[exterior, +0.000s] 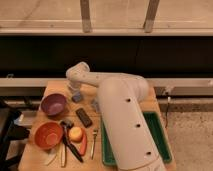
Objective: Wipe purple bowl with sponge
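Note:
The purple bowl (pixel 54 104) sits on the left side of the wooden table (pixel 52 87), upright and empty as far as I can see. The sponge (pixel 77 98), a small blue block, lies just right of the bowl's rim, towards the back. My white arm reaches from the lower right over the table and bends down at the back. My gripper (pixel 75 91) hangs directly over the sponge, at or very near its top. The gripper's lower end merges with the sponge in this view.
An orange bowl (pixel 48 135) stands in front of the purple one. A black bar (pixel 84 117), a pale blue-grey lump (pixel 95 104), a round yellow-orange fruit (pixel 76 133), a fork (pixel 94 142) and other utensils lie mid-table. A green tray (pixel 161 142) is partly under my arm.

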Tool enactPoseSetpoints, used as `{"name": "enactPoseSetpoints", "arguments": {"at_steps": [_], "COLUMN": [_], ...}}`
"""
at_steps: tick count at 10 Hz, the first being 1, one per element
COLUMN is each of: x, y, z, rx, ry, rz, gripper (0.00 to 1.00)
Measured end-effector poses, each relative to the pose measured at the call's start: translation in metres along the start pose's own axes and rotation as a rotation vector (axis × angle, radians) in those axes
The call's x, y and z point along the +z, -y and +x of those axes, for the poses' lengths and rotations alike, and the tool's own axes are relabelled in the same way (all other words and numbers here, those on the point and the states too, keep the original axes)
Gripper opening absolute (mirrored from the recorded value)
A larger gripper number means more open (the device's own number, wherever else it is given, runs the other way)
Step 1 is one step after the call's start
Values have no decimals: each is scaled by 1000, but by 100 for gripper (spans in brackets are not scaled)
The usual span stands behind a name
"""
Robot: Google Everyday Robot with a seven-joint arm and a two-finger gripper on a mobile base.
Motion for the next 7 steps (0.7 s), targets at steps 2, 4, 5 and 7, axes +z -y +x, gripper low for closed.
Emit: {"name": "enactPoseSetpoints", "arguments": {"at_steps": [2, 4, 5, 7], "x": [-2, -8, -17, -42], "y": [2, 6, 9, 16], "z": [4, 7, 8, 7], "rx": [7, 9, 6, -4], "ry": [-3, -9, -9, -8], "rz": [4, 19, 32, 55], "gripper": [25, 7, 1, 0]}}
